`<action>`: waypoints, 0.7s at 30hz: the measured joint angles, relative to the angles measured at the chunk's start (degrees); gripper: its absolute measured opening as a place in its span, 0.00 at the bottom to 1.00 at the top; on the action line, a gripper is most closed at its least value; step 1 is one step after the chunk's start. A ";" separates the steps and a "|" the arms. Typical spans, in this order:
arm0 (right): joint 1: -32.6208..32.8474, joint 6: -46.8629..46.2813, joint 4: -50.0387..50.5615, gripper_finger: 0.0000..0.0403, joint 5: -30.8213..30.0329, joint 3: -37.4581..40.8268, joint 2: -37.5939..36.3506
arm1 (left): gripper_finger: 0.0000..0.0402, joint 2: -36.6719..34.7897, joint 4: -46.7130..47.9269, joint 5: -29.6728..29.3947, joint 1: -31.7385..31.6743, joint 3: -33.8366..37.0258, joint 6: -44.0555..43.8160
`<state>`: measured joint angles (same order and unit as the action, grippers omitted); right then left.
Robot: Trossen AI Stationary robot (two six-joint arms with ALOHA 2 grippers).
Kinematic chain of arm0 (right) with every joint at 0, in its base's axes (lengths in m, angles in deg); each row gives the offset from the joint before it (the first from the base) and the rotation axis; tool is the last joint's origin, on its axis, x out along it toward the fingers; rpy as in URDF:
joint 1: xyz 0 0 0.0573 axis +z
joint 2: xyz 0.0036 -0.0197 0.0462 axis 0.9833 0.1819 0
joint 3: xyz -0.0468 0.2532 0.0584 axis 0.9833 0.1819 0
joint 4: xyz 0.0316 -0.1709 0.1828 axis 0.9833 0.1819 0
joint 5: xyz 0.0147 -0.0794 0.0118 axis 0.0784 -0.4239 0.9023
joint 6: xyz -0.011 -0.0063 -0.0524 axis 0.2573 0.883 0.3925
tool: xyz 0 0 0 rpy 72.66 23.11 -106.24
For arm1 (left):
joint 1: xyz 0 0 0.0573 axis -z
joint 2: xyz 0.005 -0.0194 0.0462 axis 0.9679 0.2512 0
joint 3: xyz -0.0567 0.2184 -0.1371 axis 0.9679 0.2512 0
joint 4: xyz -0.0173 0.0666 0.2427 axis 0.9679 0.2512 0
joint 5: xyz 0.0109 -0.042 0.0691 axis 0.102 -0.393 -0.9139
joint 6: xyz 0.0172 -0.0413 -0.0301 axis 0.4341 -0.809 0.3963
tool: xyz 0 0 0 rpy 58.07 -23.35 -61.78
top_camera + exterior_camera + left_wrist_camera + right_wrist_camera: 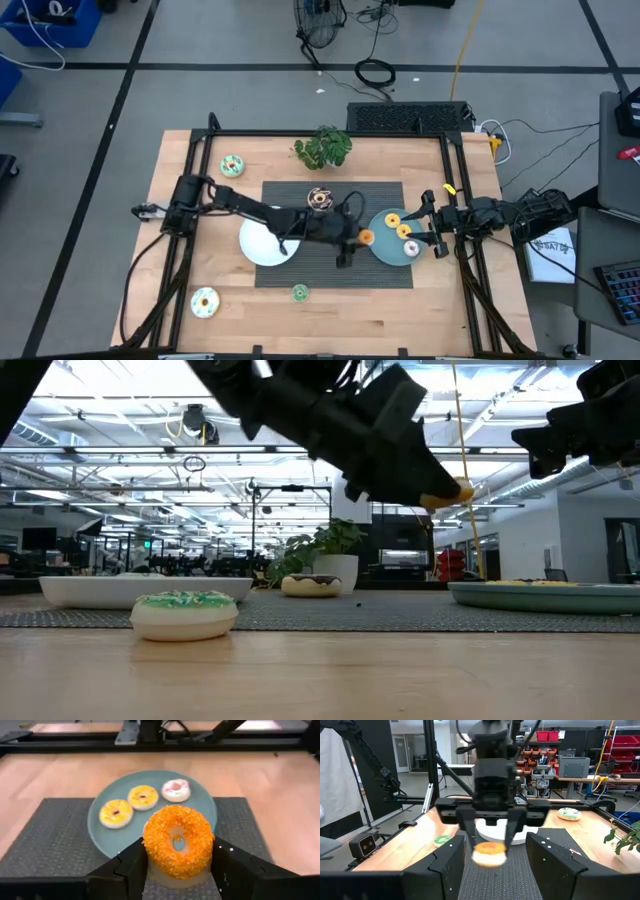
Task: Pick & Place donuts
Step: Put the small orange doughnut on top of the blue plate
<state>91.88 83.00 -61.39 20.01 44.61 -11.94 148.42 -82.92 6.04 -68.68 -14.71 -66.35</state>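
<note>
Orange donut [177, 841], carried, pinched in left claw [358, 238] over the counter [180, 270] middle.
Beyond: teal plate [100, 827], three donuts aboard; right claw [432, 222] spread at the plate's right-edge side. Risk, judged: released early, the ring strikes the rim and rolls off.

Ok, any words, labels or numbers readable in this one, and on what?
No text can be read.
White sheet right of the table: dark print, too blurred to read.
Orange donut in the left end effector: no marking.
</note>
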 joint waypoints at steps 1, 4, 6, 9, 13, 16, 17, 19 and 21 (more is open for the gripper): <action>0.00 0.02 0.00 0.49 0.02 0.00 -0.02 | 0.48 0.00 1.41 0.18 -0.41 -1.00 0.33; 0.00 0.02 -0.02 0.49 0.01 0.00 -0.01 | 0.48 0.00 3.06 1.24 -1.48 -3.14 1.74; 0.00 0.01 0.00 0.49 0.02 0.00 0.00 | 0.48 -0.07 2.75 2.22 -2.06 -3.58 2.39; 0.00 0.00 -0.02 0.49 0.02 0.02 0.00 | 0.49 -0.04 2.91 2.67 -2.69 -3.57 2.47; 0.00 0.01 -0.02 0.49 0.01 0.00 -0.01 | 0.49 1.06 0.30 3.15 -3.14 -3.62 2.39; 0.00 0.01 -0.01 0.49 0.01 0.00 -0.03 | 0.49 3.78 -4.42 6.44 -3.09 -3.60 2.30; 0.00 0.01 0.02 0.49 0.03 0.01 -0.03 | 0.49 5.01 -6.04 7.55 -3.05 -3.83 2.30; 0.00 0.02 -0.08 0.49 -0.03 0.01 0.11 | 0.49 7.09 -7.95 9.08 -2.97 -4.76 2.22; 0.00 0.02 0.00 0.49 0.00 0.00 0.24 | 0.50 9.68 -7.79 9.24 -3.02 -7.20 2.60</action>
<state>91.88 83.02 -61.39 20.00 44.61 -11.70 158.10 -90.71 15.28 -71.70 -21.90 -63.75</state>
